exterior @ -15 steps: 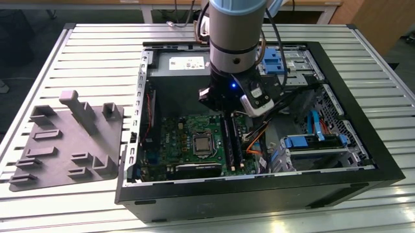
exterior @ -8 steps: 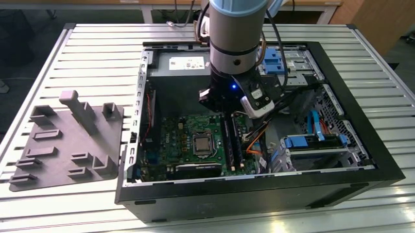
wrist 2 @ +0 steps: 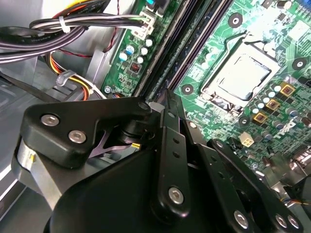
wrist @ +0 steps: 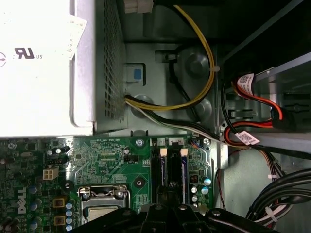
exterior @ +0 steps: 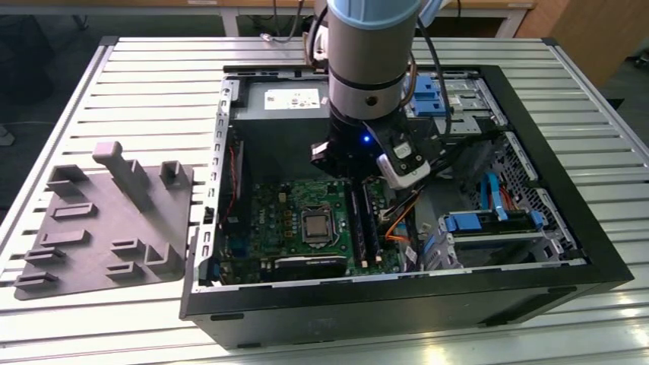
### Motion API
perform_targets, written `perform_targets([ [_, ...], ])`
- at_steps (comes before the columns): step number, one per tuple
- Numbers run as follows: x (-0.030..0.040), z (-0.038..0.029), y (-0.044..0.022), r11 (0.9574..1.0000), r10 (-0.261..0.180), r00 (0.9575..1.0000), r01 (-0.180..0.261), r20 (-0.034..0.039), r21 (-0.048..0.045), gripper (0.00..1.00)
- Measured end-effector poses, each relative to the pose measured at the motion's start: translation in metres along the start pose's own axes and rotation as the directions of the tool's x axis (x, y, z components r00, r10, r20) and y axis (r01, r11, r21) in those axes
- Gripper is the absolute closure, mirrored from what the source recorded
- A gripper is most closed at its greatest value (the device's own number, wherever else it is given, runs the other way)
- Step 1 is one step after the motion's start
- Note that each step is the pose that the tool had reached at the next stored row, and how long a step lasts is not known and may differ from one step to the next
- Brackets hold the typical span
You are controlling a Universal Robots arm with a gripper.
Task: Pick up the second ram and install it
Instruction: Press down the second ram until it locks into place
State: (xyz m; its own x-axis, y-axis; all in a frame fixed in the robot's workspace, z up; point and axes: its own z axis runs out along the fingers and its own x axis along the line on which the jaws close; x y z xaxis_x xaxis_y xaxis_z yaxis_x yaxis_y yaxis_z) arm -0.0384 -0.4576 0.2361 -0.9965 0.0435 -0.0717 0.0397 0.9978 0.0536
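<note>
A pale slatted metal surface (exterior: 132, 84) carries a black desktop computer case (exterior: 406, 304), laid on its side with the panel off so that the board faces up and can be reached from above. On the exterior view's left, well apart from the work, lies a grey moulded plastic tray (exterior: 81, 251) with upright posts, apparently made to stand parts on edge for picking. The grey and light blue robot arm (exterior: 370, 53) comes straight down into the case.

At the far end sits the silver box of the power supply (wrist: 34, 73). Nearer lies the green motherboard (exterior: 279, 220), with its square metal processor socket (wrist 2: 240, 77) just beside the long black memory slots (wrist: 163, 170).

The black end effector (exterior: 353, 179) hangs right over those slots, lined up with their length, which suits pressing a stick down edge-first. It is together; whether it is clamped on something, I cannot tell. The second ram, a thin dark stick, is hard to tell from the dark slots. A narrow dark edge at the tip (wrist 2: 166, 94), running along the slots, is probably it, at or in its slot.

A yellow and black cable bundle (wrist: 204, 63) is tied back clear of the slots.

As for writing, the power supply bears a white printed label, the red cable (wrist: 257, 104) carries white tags, and the board has white lettering.
</note>
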Motion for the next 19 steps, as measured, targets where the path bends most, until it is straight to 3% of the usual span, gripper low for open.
perform_targets([
  [19,-0.0006,-0.0006,-0.0128,1.0000,0.000,1.0000,0.000,0.0000,-0.0001,0.89],
])
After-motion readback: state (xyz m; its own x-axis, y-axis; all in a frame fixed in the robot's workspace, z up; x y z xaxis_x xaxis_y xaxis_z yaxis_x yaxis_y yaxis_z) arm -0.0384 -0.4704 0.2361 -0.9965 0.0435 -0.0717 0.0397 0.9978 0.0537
